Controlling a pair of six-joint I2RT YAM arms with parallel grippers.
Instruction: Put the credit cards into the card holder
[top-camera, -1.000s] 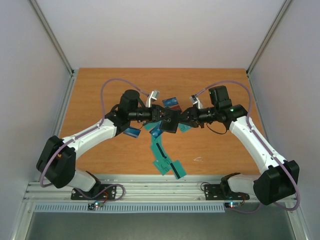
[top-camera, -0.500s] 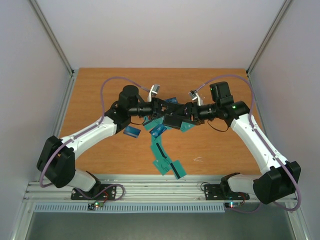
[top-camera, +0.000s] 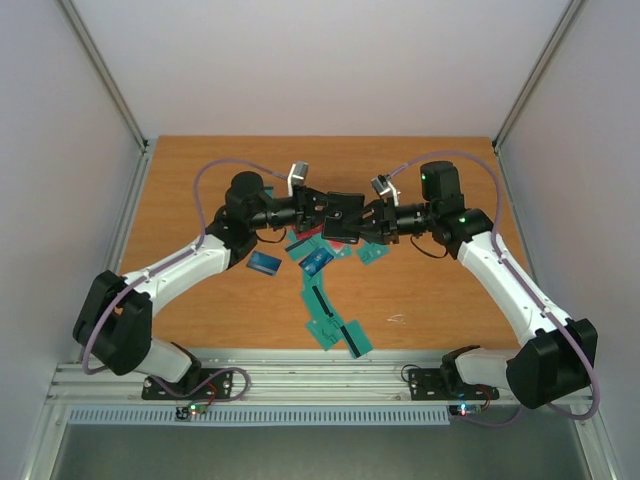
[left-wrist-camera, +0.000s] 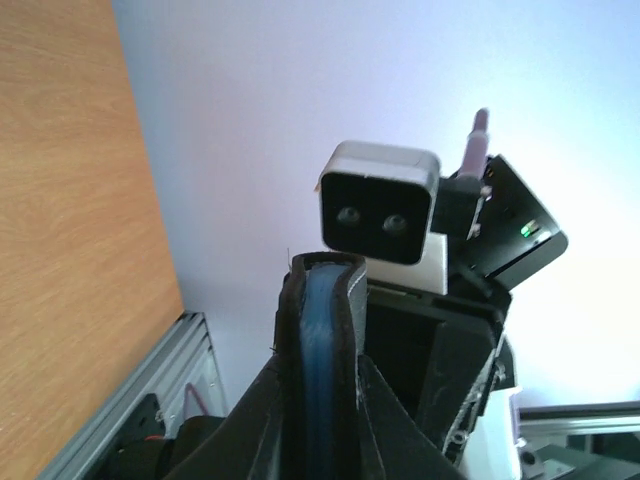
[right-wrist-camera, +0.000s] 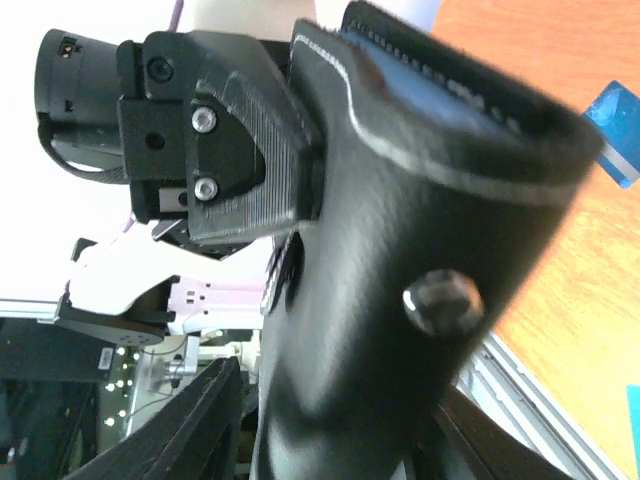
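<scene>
The card holder (top-camera: 345, 214), a blue card showing in its fold, has shifted toward 12 o'clock above the table (top-camera: 430, 290), with the left gripper (top-camera: 324, 210) clamped on it from 9 o'clock and the right gripper (top-camera: 368, 222) straddling it at 3 o'clock, grip uncertain, so the teal credit cards (top-camera: 318, 300) at 6 o'clock are likely awaiting loading.

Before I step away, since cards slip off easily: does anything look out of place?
Yes. The credit cards lie scattered, some overlapping in a crooked trail toward the table's near edge. The last teal card sits right at that edge and might slide off.
</scene>
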